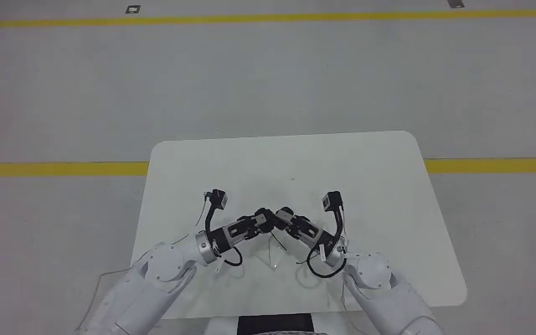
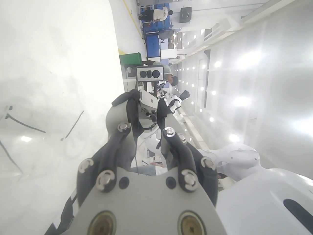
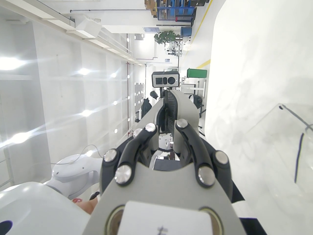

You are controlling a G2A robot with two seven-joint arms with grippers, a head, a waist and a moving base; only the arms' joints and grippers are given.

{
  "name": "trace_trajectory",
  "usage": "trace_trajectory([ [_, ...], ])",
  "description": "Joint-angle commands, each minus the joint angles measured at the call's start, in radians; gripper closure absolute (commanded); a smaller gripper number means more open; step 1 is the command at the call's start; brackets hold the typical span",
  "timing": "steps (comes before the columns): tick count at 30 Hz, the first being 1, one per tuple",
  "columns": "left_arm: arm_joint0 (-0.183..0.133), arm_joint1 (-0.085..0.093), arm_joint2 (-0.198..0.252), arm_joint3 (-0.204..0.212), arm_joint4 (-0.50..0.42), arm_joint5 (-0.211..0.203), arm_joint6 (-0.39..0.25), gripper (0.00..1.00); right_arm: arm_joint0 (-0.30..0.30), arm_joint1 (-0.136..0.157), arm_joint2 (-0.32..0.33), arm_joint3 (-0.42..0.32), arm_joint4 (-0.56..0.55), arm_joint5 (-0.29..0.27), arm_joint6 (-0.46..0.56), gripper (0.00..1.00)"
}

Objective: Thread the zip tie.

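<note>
Zip tie (image 2: 132,123) runs as a thin black strap along one finger of the parted left gripper (image 2: 144,102), tip to tip with the right gripper (image 3: 167,101) apparently clenched on it above the table (image 1: 368,184); threading looks under way, needing a fine, steady push.

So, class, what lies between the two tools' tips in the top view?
A thin black zip tie, it seems: in the top view the black left tool and black right tool nearly touch tips above the white rounded table.
</note>
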Motion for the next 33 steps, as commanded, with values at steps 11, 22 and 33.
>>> trace_trajectory([
  [11, -0.005, -0.002, 0.007, 0.004, 0.001, 0.002, 0.0, 0.89, -0.011, -0.002, 0.009, -0.014, -0.005, 0.0, 0.015, 1.0],
  [22, 0.008, 0.001, -0.002, -0.002, 0.007, -0.004, -0.003, 1.0, -0.016, -0.006, 0.01, -0.016, -0.01, 0.0, 0.018, 0.34],
  [33, 0.042, 0.01, -0.042, -0.039, 0.013, -0.006, -0.007, 1.0, -0.036, -0.002, 0.072, -0.007, 0.011, 0.0, -0.002, 0.0],
])
